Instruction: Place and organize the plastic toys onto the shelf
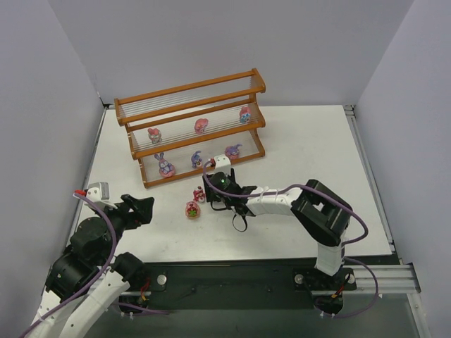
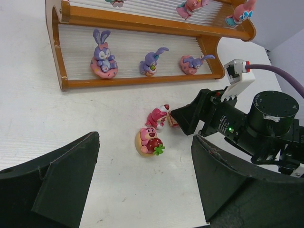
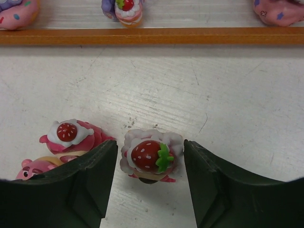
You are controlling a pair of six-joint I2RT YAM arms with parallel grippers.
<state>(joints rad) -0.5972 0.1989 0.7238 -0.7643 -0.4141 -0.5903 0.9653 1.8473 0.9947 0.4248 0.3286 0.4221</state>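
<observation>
the right fingers (image 3: 90, 183) sit low on the table (image 1: 310, 148), one on each side of a strawberry toy (image 3: 151, 157), which stands upright on its base in front of the shelf (image 1: 190, 88). the straddle looks chosen so the pads meet its frilled sides squarely and can lift it without tipping. one finger seems to touch the frill and the other is a sliver off, so i cannot tell whether they are pinching it or only bracketing it. a cream toy (image 3: 71, 134) stands just outside one finger, with a bear toy (image 2: 149, 141) just beside it, near enough that a wider spread would likely knock them. that may be why the wrist reaches from the side away from them. the left fingers (image 2: 61, 183) are spread wide and hold nothing, parked near their arm's base, probably to leave the working space free. six toys (image 1: 201, 125) stand on the shelf, three across the bottom tier and three across the middle, spaced apart in rows, while the top tier holds none. i judge the task about two thirds done, with three toys on the table left to go.
</observation>
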